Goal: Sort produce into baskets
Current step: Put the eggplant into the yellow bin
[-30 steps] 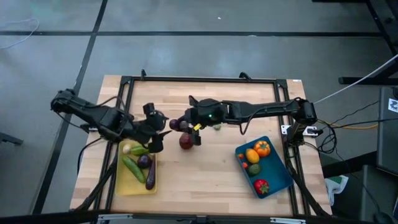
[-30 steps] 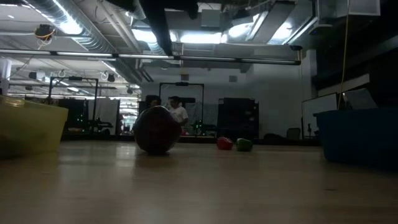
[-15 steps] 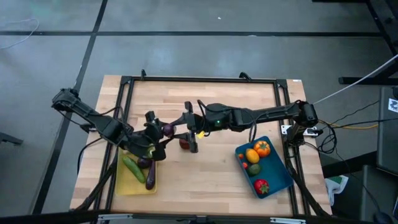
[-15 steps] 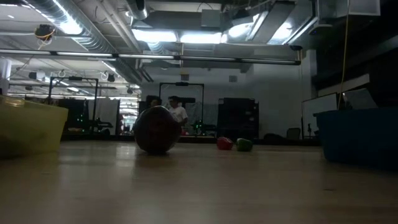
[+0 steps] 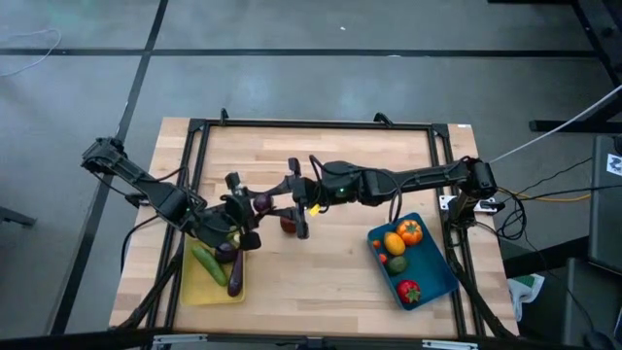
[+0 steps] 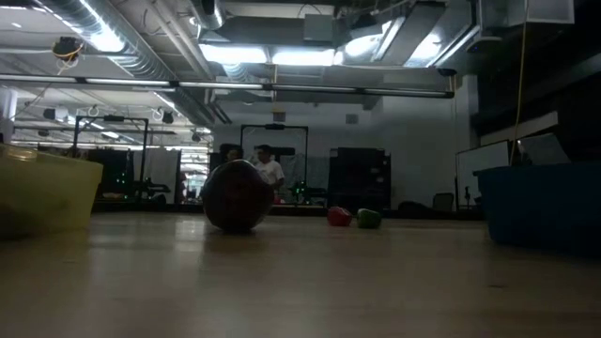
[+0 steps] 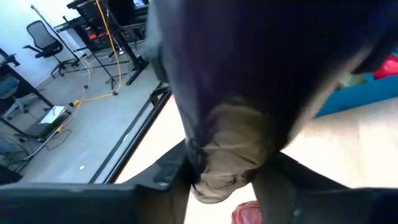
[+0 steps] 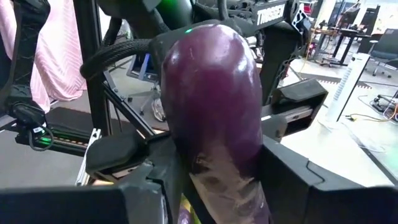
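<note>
A purple eggplant [image 5: 262, 201] hangs above the table's middle between my two grippers. My right gripper [image 5: 278, 200] comes at it from the right and my left gripper [image 5: 249, 207] from the left, and both are shut on it. A dark red apple [image 5: 289, 223] rests on the table just near of them and also shows in the low view [image 6: 237, 195]. The yellow basket [image 5: 194, 284] at the near left holds a cucumber [image 5: 208, 262] and eggplants. The blue basket [image 5: 439, 277] at the near right holds an orange, peppers and an avocado. My left gripper has the eggplant's pale stem end [image 7: 235, 155] pinched between its two fingers, coming level from the table's left. The eggplant reaches away from the fingers, clear of the table. My right gripper pinches the eggplant's purple body [image 8: 217, 177] between its two fingers, coming level from the table's right. The eggplant is lifted clear of the table.
A red pepper [image 6: 339, 217] and a green pepper [image 6: 368, 218] lie on the table beyond the apple. Black frame rails [image 5: 311, 124] run along the table's far, left and right sides. Bare wood lies between the two baskets.
My right gripper has carried the eggplant toward the table's left, up to my left gripper, whose fingers now stand at its stem end. My left arm has shifted a little toward it. Both have kept still for the last half second.
</note>
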You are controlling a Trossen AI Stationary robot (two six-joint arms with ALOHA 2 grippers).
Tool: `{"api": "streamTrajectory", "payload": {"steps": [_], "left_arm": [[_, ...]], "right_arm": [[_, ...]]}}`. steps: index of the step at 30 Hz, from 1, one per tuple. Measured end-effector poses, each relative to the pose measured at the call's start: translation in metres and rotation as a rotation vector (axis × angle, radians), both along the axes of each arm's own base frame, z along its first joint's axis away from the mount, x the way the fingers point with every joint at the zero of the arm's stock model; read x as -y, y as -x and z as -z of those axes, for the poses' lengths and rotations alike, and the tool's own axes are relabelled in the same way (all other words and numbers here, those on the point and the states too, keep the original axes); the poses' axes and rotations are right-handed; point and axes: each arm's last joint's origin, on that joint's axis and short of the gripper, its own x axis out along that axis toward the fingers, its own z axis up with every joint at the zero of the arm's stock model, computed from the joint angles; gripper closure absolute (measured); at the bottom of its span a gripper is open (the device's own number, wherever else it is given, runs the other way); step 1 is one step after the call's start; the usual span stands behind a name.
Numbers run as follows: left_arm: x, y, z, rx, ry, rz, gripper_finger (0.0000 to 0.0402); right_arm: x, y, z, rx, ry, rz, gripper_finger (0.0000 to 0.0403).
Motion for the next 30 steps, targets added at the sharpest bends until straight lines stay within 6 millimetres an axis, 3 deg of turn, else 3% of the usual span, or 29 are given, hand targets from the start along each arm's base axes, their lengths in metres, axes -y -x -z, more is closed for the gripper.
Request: {"api": "streamTrajectory", "payload": {"steps": [4,9,15,24,30], "left_arm": [[0.000,0.000,0.000,-0.006,-0.007,0.001,0.0300],[0.000,0.000,0.000,-0.006,-0.005,0.002,0.0300],[0.000,0.000,0.001,-0.014,-0.014,0.008,0.0273],[-0.001,0.001,0.002,-0.025,-0.007,0.001,0.0265],[-0.004,0.009,0.013,-0.103,0.073,-0.024,0.0264]], "right_arm": [[0.001,0.000,0.000,-0.001,-0.003,0.020,0.0235],[0.001,0.000,0.000,-0.005,-0.019,0.029,0.0235],[0.001,0.000,0.002,-0.027,-0.021,0.017,0.0230],[0.004,0.000,0.011,-0.105,-0.004,0.137,0.0120],[0.006,0.007,0.032,-0.337,0.049,0.179,0.0076]]}}
